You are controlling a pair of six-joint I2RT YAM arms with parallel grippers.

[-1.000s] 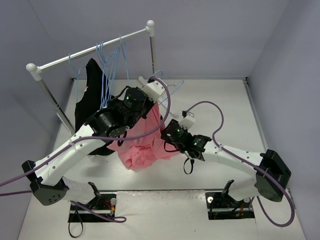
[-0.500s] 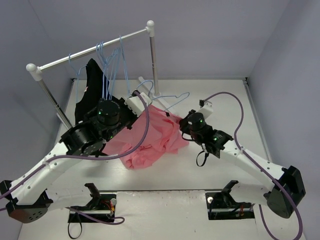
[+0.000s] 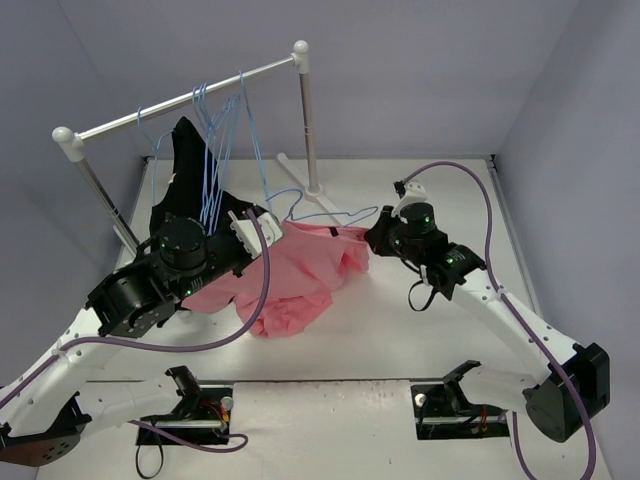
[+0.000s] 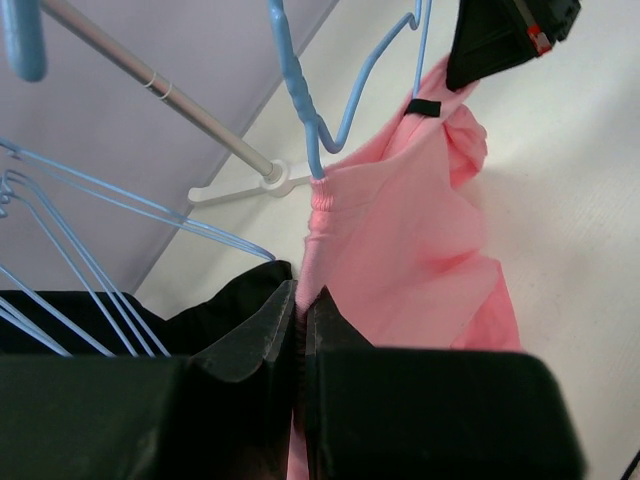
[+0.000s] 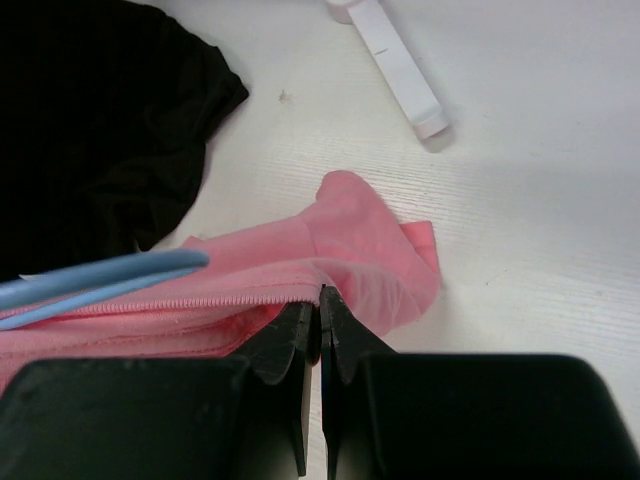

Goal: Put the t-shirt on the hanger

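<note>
The salmon-pink t-shirt (image 3: 300,275) is stretched across the middle of the table between both grippers. My left gripper (image 3: 266,228) is shut on the shirt's left upper edge (image 4: 400,250), with cloth pinched between the jaws (image 4: 300,296). My right gripper (image 3: 371,240) is shut on the stitched hem at the shirt's right end (image 5: 350,240). A light-blue wire hanger (image 3: 325,208) lies along the shirt's top edge, its wire entering the cloth in the left wrist view (image 4: 300,120). It shows as a blue bar over the hem in the right wrist view (image 5: 100,275).
A clothes rack (image 3: 180,103) stands at the back left with several blue hangers (image 3: 215,135) and a black garment (image 3: 178,190) hanging on it. Its upright pole (image 3: 308,120) and white foot (image 5: 395,65) stand just behind the shirt. Walls close in on the table.
My right gripper has shut on the shirt's hem and swung right and back. The left arm has drawn left and toward the near edge. The shirt is now pulled wider between them.
</note>
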